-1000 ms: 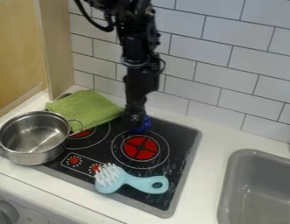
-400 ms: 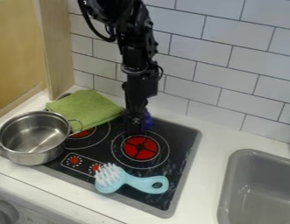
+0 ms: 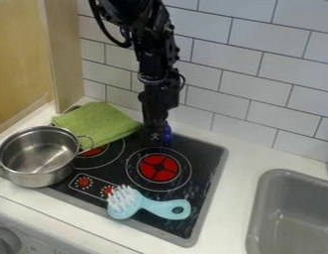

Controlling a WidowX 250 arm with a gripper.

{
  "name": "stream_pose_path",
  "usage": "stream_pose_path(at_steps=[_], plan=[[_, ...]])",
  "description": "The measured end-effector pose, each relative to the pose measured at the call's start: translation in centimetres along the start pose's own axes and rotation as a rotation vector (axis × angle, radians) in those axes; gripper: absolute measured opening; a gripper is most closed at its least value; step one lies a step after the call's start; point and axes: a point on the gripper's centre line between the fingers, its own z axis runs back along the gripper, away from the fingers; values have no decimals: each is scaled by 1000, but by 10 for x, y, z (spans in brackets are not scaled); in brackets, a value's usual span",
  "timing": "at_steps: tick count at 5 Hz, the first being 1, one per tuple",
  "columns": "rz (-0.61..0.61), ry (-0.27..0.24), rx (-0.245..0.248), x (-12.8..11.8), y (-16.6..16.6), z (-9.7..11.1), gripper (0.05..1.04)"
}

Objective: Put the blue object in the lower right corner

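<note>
Down from the top edge, in front of the tiled wall (image 3: 222, 101): the black arm (image 3: 153, 57), base out of view, a cable (image 3: 105, 25) looping beside its upper part. At its lower end, over the back of the stove (image 3: 209, 161), the claw (image 3: 153, 142), dark on dark and hard to make out. Impossible to tell whether spread, pressed together or pinching.

Just beside and partly behind the claw, near the back edge of the stove, the blue thing (image 3: 167, 134). Only a narrow strip of it in sight, its full shape hidden; contact with the claw or the stove too unclear to call.

Farther forward, one red burner (image 3: 158, 167) in full sight; to its left, another burner (image 3: 92, 152), partly covered by the pot (image 3: 40, 173) and the cloth (image 3: 96, 124). Past the left edge, part of the pot's far handle, cut off. Behind the cloth, a dark curved edge, mostly hidden. Across the front of the stove, the light blue brush (image 3: 149, 204), bristles up. At right, on the far side of the counter (image 3: 239, 173), the grey sink (image 3: 255, 213), cut off by the frame.
</note>
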Motion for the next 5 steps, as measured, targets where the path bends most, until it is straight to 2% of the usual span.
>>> stream_pose_path(at_steps=[1, 2, 4, 5], plan=[[0, 14, -8, -2, -4, 0, 757], [-13, 16, -9, -2, -19, 15, 757], [-68, -53, 70, 7, -44, 67, 756], [-133, -79, 79, 15, -71, 79, 757]])
